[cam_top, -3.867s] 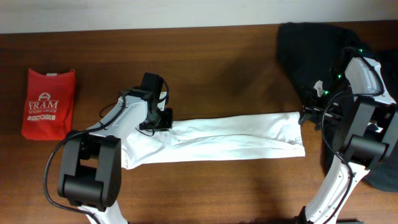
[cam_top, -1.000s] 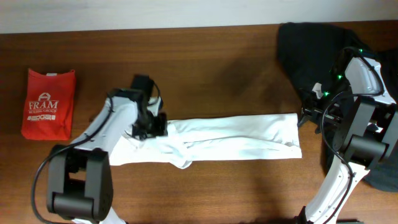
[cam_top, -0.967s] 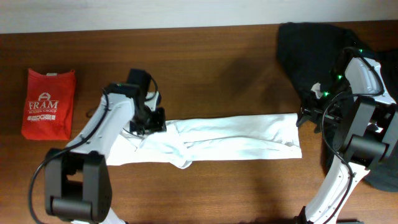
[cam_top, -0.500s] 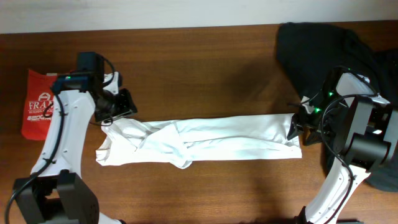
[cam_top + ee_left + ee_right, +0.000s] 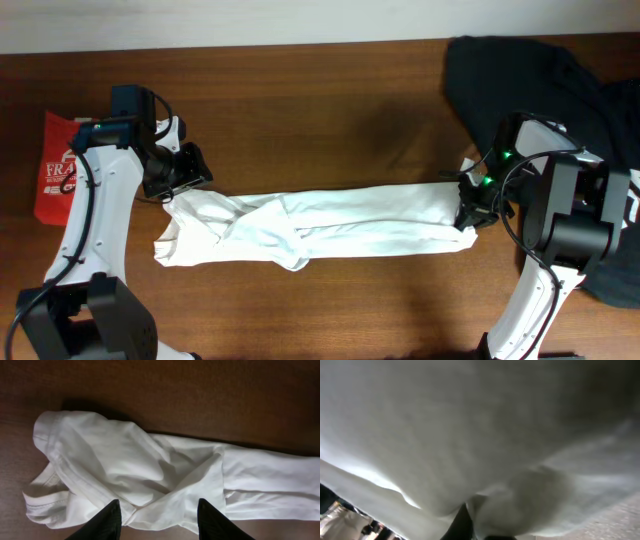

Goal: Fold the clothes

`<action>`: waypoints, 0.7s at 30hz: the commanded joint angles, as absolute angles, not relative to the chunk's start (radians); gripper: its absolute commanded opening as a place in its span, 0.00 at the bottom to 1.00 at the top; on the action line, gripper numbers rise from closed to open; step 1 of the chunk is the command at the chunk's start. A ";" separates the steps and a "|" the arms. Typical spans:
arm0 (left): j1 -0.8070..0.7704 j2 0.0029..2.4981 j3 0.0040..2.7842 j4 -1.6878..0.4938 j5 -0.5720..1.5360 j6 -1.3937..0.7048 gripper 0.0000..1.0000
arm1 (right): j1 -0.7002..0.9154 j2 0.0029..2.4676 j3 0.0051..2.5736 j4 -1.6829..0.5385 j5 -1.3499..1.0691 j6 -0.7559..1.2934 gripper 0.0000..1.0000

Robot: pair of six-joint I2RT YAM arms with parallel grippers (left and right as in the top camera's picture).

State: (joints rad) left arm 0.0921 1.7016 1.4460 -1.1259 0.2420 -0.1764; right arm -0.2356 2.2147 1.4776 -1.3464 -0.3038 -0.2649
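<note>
A white T-shirt [image 5: 350, 215] is lying in a long, narrow band across the middle of a brown wooden surface [image 5: 330, 110], its long axis running left to right. The band's bulkier, bunched end is pointing toward the left arm and its flatter, squarer end toward the right arm. The cotton is looking soft and creased, with stitched hems curling over at the bunched end and long folds running the length of the band.

The left gripper [image 5: 158, 501] is hovering above the bunched end with its two dark fingers spread apart and nothing between them. The right gripper [image 5: 468, 208] is sitting at the opposite end, right on the edge of the cloth. Its wrist camera is showing little but blurred white fabric pressed close to the lens, with only a dark sliver of one finger at the bottom, so whether the gripper is pinching the cloth cannot be told.

A red shirt [image 5: 50, 190] with white print is lying at the far left, partly hidden behind the left arm. A crumpled black shirt [image 5: 510, 70] is filling the upper right corner, cut off by the frame edge and partly covered by the right arm.
</note>
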 commanded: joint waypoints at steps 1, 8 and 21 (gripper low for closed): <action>0.103 1.679 1.460 -1.127 0.239 -0.163 0.49 | -0.232 2.224 1.572 -1.313 -0.120 -0.153 0.04; 0.130 1.679 1.460 -1.128 0.239 -0.163 0.49 | -0.213 2.224 1.926 -1.501 -0.043 -0.070 0.04; 0.130 1.679 1.460 -1.123 0.238 -0.163 0.50 | 0.130 2.224 1.983 -1.614 -0.010 -0.043 0.05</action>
State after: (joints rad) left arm 0.1257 1.7016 1.4460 -1.1236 0.2420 -0.1764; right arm 0.0422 2.2284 1.9820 -1.5921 -0.0238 -0.0761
